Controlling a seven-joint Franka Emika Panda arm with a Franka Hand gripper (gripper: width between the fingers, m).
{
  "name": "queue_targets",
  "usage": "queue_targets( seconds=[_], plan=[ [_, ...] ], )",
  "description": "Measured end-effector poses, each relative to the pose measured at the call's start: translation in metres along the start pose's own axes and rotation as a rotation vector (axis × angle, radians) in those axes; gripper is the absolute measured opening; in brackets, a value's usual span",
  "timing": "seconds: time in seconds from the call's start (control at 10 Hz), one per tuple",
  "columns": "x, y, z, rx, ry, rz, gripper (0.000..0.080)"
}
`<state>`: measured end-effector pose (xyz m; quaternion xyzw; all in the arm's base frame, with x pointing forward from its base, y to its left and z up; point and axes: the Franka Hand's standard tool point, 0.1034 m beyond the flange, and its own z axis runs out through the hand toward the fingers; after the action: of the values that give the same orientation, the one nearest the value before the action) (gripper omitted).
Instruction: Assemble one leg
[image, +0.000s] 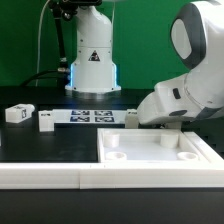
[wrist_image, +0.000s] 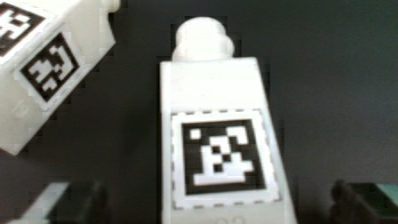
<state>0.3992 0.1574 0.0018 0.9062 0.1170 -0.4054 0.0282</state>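
In the wrist view a leg lies on the dark table, a small white block with a square tag on its upper face and a round peg at one end. My gripper is open and low over it. One dark finger stands on each side, apart from the block. A second tagged leg lies close beside it. In the exterior view my hand is down at the table behind the white panel. One leg shows at its left edge, and the fingers are hidden there.
Two more legs lie at the exterior view's left. The marker board lies flat in front of the robot base. A low white ledge runs along the front, joined to the panel with round sockets.
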Motion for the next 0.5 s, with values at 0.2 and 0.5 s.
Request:
queue_targets(
  seconds=[0.2,0.5],
  plan=[
    [0.0,-0.0001,0.0,0.0,0.0,0.0,0.0289],
    [-0.0001,-0.0001,0.0,0.0,0.0,0.0,0.0291]
  ],
)
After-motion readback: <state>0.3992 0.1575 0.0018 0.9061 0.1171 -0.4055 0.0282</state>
